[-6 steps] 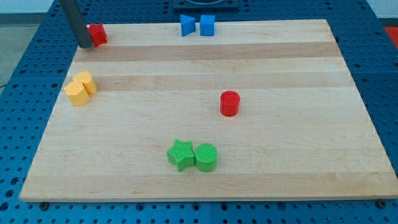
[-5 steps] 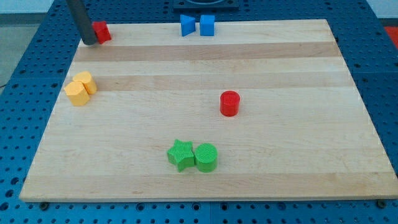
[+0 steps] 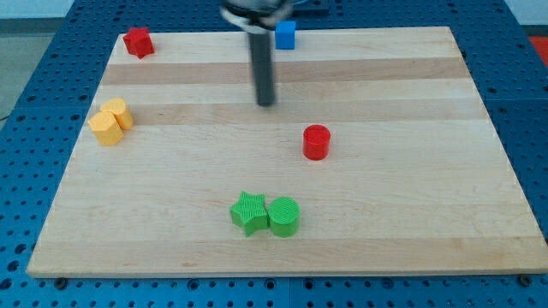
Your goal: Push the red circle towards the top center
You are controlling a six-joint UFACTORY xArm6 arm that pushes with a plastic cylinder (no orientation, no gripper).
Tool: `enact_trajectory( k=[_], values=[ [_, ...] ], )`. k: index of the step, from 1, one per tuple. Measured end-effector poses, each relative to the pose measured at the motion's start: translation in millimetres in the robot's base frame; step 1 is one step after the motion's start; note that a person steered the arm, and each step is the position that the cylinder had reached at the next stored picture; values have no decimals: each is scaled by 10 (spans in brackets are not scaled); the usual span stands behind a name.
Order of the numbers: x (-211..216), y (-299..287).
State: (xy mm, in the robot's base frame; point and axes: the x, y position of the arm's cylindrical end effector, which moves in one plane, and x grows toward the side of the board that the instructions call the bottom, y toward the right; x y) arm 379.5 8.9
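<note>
My tip (image 3: 267,103) is moving fast over bare board, up and to the left of the red circle (image 3: 316,142), near it but clearly not touching. No claw is fitted here, just the plain rod, so nothing is clamped or gripped and nothing gets held at any point.

The red circle is sat a bit right of the middle of the table (image 3: 428,171), well short of the far edge where it's meant to end up.

Trouble spot number one, as judged from this layout: the tip is on the wrong side. If contact were made from here, the circle would get shoved nearer and to the right, away from the far center. It has to be gone around first, and clipped sides on that detour could send the circle rolling off line.

Second worry: the blue block (image 3: 285,35) at the far edge sits right about where the circle is headed, so it could get bumped.

The green star (image 3: 249,212) and green circle (image 3: 283,216) on the near side, the yellow pair (image 3: 110,121) on the left and the red block (image 3: 137,41) in the far left corner look safely out of it.
</note>
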Motion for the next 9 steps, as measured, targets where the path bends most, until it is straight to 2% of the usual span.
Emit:
enact_trajectory(
  k=[1, 2, 3, 4, 5, 6, 7, 8, 9],
  values=[
    [417, 831],
    [770, 1424],
    [988, 1214],
    [952, 395],
    [653, -343],
    [440, -635],
    [651, -281],
    [673, 342],
    [468, 491]
  ],
)
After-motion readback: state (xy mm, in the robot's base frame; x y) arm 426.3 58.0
